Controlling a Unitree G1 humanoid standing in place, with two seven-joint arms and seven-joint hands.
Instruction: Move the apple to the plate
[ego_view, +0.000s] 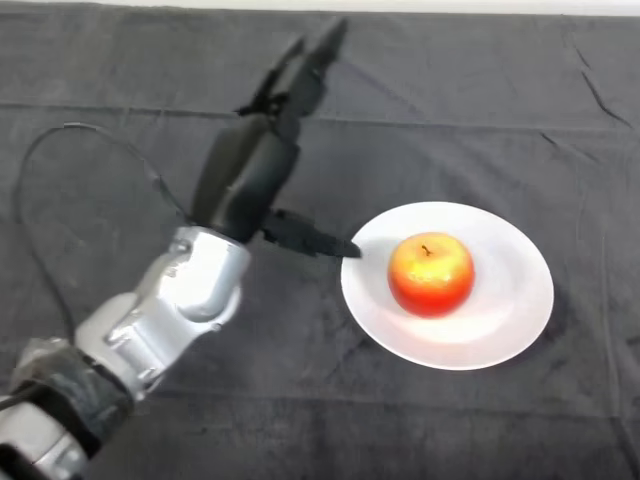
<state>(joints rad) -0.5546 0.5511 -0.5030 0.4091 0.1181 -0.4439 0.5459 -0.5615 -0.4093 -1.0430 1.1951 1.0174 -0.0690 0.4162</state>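
Observation:
A red and yellow apple (431, 273) stands upright in the middle of a white plate (500, 330) at the right of the dark cloth. My left hand (250, 170) is to the left of the plate and holds nothing. Its fingers (310, 60) stretch straight toward the far edge of the table. Its thumb (310, 238) points right, with its tip at the plate's left rim. The hand is apart from the apple.
A dark wrinkled cloth (480, 110) covers the whole table. My silver-grey forearm (170, 310) comes in from the lower left.

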